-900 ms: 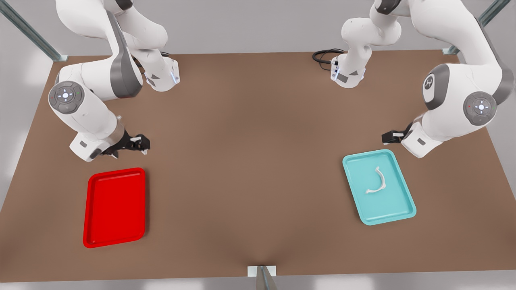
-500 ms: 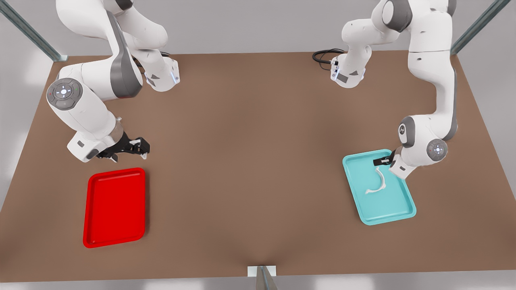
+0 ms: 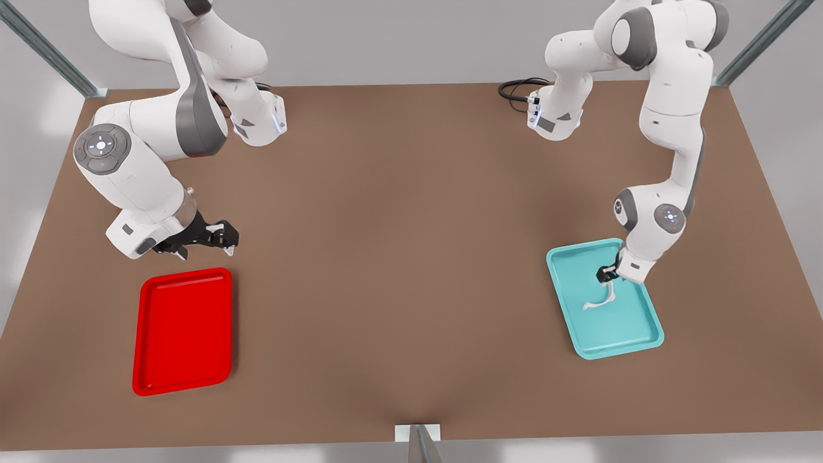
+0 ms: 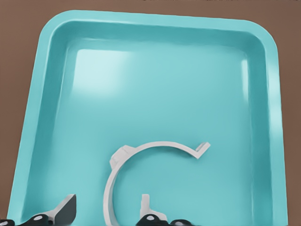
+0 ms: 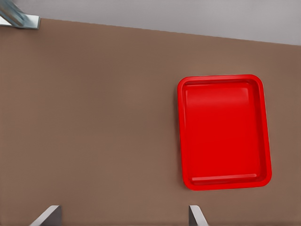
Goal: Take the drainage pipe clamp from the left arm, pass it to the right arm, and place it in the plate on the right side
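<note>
- Since the earlier frames, the left arm (image 3: 669,128) has swung down from beside the teal tray (image 3: 643,334) to stand over it, bringing the left end effector (image 3: 605,275) onto the far end of the drainage pipe clamp (image 3: 602,298); the right arm (image 3: 138,173) has barely shifted.
- Nearest in the front view, a metal bracket (image 3: 418,437) sits at the counter's (image 3: 398,244) near edge.
- On the front view's left, the plate (image 3: 182,330), bright red, lies flat on the counter with nothing in it; the right wrist view shows it too (image 5: 225,132).
- On the front view's right, the teal tray holds the drainage pipe clamp, which lies flat on the tray floor (image 4: 155,150).
- In the left wrist view the left end effector's fingertips (image 4: 66,209) stand spread, one to each side of the clamp's curved strip, not yet closed on it.
- Just beyond the plate's far edge hangs the right end effector (image 3: 225,233), over bare counter; its fingers (image 5: 47,216) are released and spread wide, gripping nothing, while this arm waits.
- Farther back, a loop of black cable (image 3: 517,89) lies by the left arm's base.
- At the far corners stand grey metal frame struts (image 3: 45,48).
</note>
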Controlling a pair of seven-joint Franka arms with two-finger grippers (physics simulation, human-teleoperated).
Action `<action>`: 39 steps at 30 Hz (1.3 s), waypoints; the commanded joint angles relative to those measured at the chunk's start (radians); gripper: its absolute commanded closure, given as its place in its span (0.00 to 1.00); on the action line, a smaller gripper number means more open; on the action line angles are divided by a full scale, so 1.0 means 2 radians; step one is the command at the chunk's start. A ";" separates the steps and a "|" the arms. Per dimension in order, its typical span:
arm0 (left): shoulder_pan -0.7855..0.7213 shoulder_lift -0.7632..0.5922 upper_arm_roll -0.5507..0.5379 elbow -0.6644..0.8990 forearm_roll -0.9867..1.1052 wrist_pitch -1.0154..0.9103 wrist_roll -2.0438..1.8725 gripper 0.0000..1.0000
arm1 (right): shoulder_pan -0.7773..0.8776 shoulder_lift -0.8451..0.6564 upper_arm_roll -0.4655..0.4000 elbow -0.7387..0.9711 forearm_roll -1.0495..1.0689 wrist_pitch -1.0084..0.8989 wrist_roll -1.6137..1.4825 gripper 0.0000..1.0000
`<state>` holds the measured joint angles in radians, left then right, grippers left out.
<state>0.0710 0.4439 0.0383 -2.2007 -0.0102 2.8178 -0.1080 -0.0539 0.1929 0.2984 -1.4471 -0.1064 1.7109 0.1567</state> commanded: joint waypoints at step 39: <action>0.005 0.011 -0.001 -0.034 0.001 0.041 -0.019 0.79 | -0.001 -0.001 0.000 0.000 0.000 0.002 0.006 0.00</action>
<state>0.0810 0.4659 0.0369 -2.2690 -0.0089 2.8994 -0.1396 -0.0551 0.1929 0.2985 -1.4471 -0.1065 1.7150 0.1679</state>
